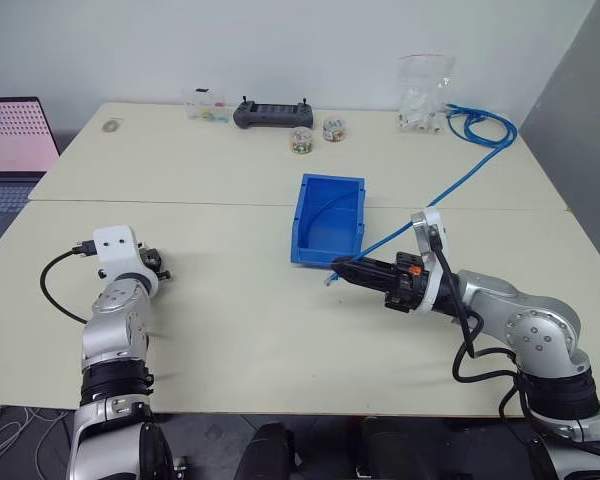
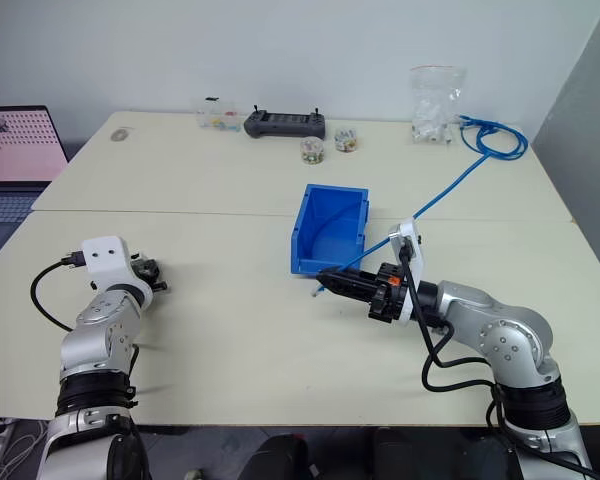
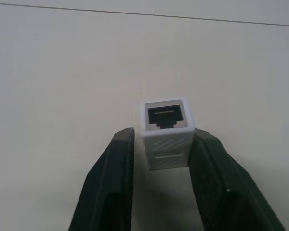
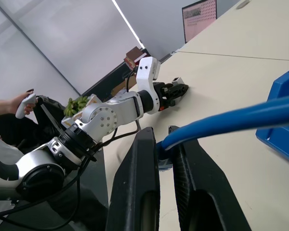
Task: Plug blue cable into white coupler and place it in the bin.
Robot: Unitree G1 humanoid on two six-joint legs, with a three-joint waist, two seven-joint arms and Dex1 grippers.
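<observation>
White coupler (image 3: 167,136) between left hand (image 3: 163,144) fingers, not yet gripped.

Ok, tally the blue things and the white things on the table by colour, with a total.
Blue: 2, the bin and the cable.
White: 2, the coupler and the bag of white pieces.
Total: 4.

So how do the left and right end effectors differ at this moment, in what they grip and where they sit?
The left end effector is closing on the white coupler, socket facing outward; the right end effector is shut on the blue cable near its plug end. The left one sits low over bare table far from the bin; the right one sits just in front of the bin. Both have two black fingers around a task part.
</observation>
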